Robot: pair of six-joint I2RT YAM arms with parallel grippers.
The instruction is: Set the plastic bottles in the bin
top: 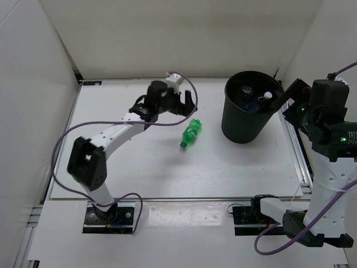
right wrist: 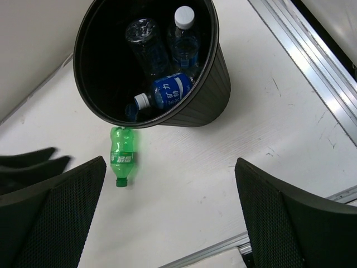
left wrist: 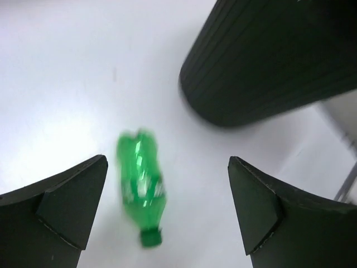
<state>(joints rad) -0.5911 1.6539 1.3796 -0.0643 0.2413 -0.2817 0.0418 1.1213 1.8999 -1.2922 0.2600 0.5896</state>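
Note:
The green bottle lies on its side on the table, left of the bin; it also shows in the left wrist view and the right wrist view. The black bin holds three clear bottles, two with blue labels. My left gripper is open and empty, above and behind the green bottle. My right gripper is open and empty, raised beside the bin's right rim.
White walls close the table at the back and sides. An aluminium rail runs along the table's right edge, close to the bin. The left arm's purple cable loops over the left part of the table.

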